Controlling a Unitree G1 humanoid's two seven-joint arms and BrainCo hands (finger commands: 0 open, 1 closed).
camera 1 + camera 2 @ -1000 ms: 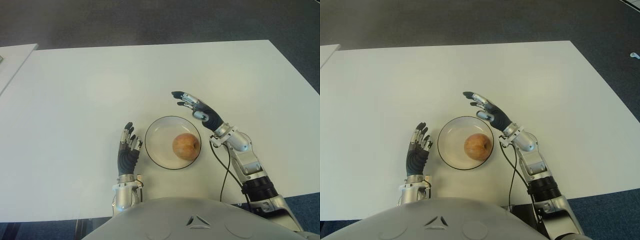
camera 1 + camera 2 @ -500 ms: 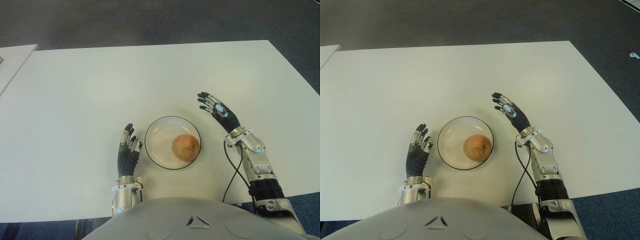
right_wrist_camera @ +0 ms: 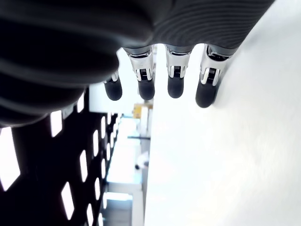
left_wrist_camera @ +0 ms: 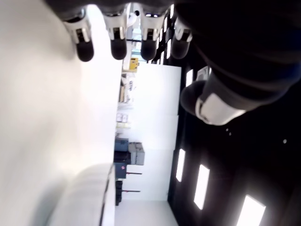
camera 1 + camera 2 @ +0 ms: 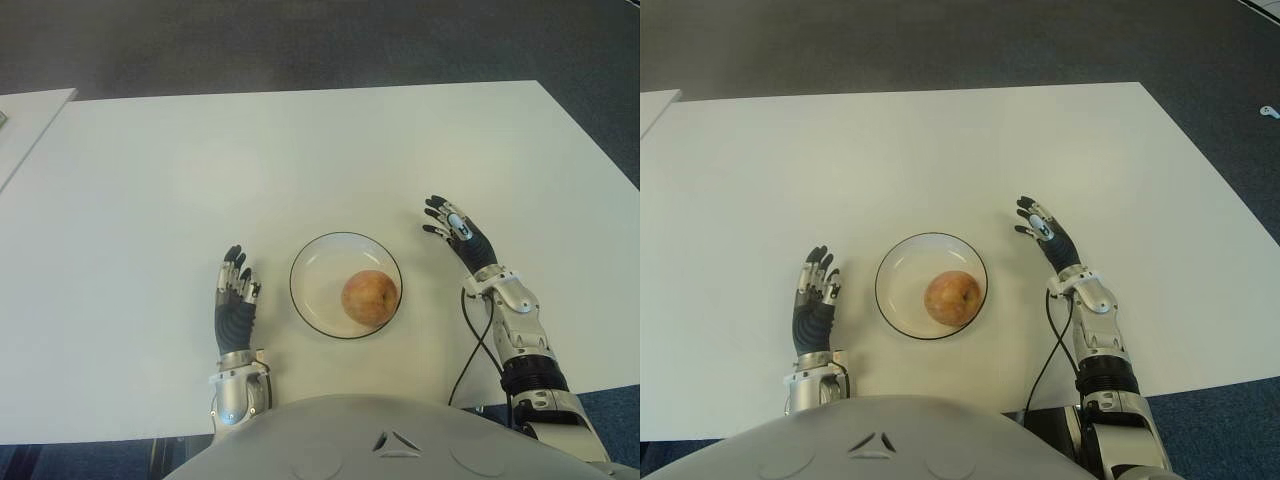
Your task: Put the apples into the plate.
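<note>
Apple (image 5: 370, 295): one, lying inside the glass plate (image 5: 312, 262). Left hand (image 5: 234, 303), left of plate: fingers extended, empty. Right hand (image 5: 458, 233), right of plate: likewise. No other apples visible; task appears complete.

No legible text, labels, brands or numbers anywhere in these views.
</note>
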